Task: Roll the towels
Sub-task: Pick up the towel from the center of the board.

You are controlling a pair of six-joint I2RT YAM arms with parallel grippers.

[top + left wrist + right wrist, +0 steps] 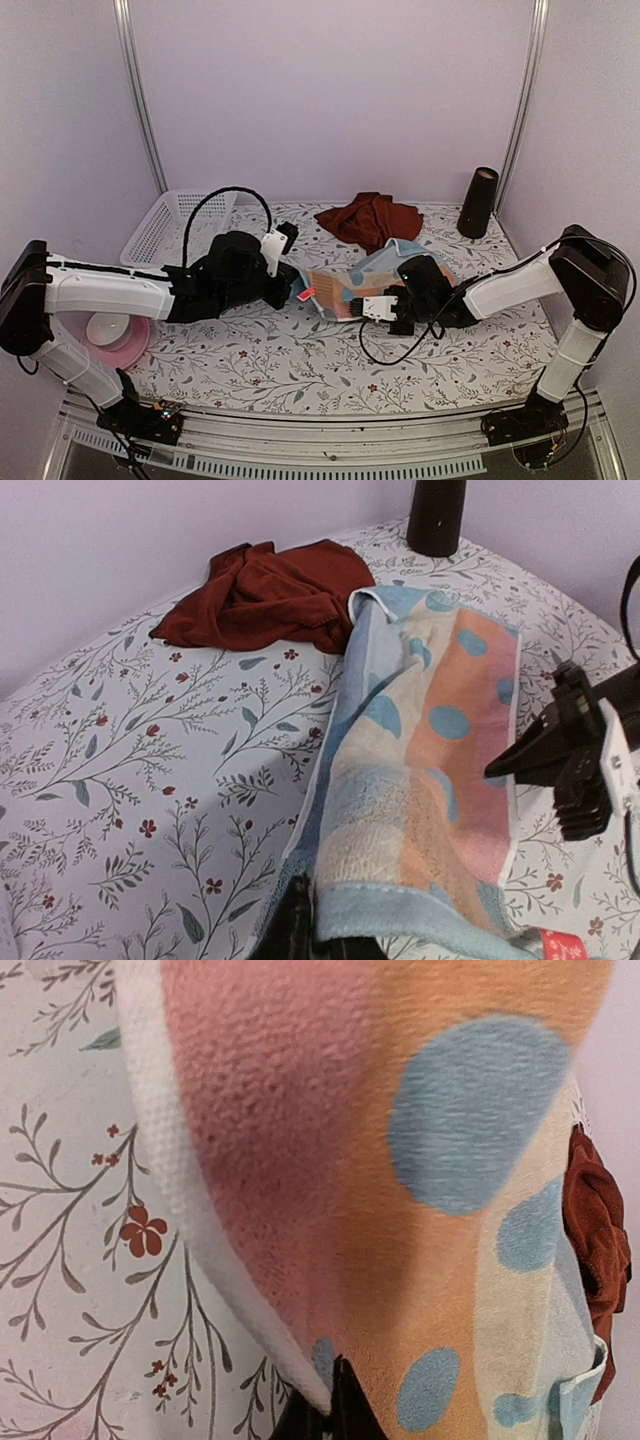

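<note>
Progress check: I'd say nothing is rolled yet. The pastel towel (430,750) lies mid-tabletop (300,365), stretched out between the two arms, mostly flat with its far end a bit folded over. The left gripper (287,287) has its jaws clamped on the short end, right by the red tag (561,946). The right gripper (378,308) has its jaws pinched on the white-trimmed long edge. My guess is they're straightening it before the first turn. The maroon towel (262,592) sits in a crumpled heap at the back, up against the pastel one's far corner, and nobody's holding it. So both rolls are left to do. The tag has pale marks, too small to read, and I see no other writing.
</note>
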